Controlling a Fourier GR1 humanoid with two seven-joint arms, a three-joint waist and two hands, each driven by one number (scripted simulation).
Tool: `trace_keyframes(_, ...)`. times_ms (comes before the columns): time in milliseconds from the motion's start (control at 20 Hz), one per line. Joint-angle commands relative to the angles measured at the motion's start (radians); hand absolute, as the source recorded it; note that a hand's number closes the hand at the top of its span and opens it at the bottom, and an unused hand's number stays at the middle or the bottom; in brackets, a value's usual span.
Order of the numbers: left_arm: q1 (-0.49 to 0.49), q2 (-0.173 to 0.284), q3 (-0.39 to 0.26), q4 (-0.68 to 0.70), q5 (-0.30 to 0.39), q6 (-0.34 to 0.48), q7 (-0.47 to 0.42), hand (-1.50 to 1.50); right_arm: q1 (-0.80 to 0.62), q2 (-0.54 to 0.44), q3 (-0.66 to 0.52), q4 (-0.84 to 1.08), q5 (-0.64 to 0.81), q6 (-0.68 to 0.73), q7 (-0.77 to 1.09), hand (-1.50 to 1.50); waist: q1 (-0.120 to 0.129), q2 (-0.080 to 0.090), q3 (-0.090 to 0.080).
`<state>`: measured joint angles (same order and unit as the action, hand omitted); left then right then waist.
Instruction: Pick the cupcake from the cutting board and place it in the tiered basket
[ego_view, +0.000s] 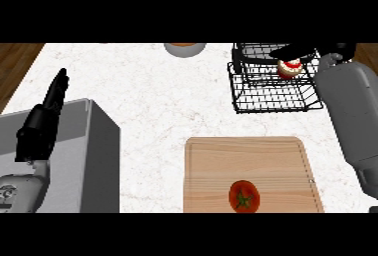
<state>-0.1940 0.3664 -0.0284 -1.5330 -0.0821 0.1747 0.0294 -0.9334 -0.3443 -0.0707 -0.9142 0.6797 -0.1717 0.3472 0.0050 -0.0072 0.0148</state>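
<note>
Right hand (306, 50): fingers straight above cupcake (289, 69), over tiered basket (273, 95). Left hand (52, 100): fingers straight, resting at left. Bench (148, 90): white marble; wooden cutting board (251, 165) carrying tomato (244, 196); grey box (81, 160); brown wood floor (15, 65) beyond

Wooden cutting board (251, 165); black wire tiered basket (273, 95).

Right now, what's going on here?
The right hand is over the black tiered basket at the counter's far right, with the cupcake under its fingers, over the basket. The cutting board holds only a tomato. The left hand rests open at the left edge.
</note>
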Motion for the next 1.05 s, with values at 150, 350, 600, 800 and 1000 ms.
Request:
trace_keyframes(150,0.090,0.020,0.027,0.041,0.034,-0.051,0.047,0.00,0.018,-0.083,-0.078,-0.130,-0.044,0.015,0.056,-1.50,-0.012,0.002,-0.015)
trace_keyframes(350,0.106,-0.004,0.029,0.058,0.017,-0.022,0.017,0.00,0.043,-0.146,-0.163,-0.195,-0.127,0.108,0.161,-1.50,-0.025,-0.001,-0.016)
trace_keyframes(600,0.069,-0.009,0.042,0.084,0.004,-0.007,0.023,0.00,0.226,-0.228,-0.266,-0.324,-0.277,0.244,0.115,-1.50,-0.052,-0.001,-0.015)
trace_keyframes(800,0.112,0.023,0.056,-0.021,0.033,-0.037,0.096,0.00,0.365,-0.313,-0.379,-0.406,-0.389,0.340,0.065,-1.50,-0.045,-0.006,-0.014)
trace_keyframes(1000,0.133,-0.023,0.026,0.027,-0.008,-0.006,0.021,0.00,0.485,-0.323,-0.486,-0.476,-0.500,0.391,-0.010,-1.50,-0.044,-0.001,-0.015)
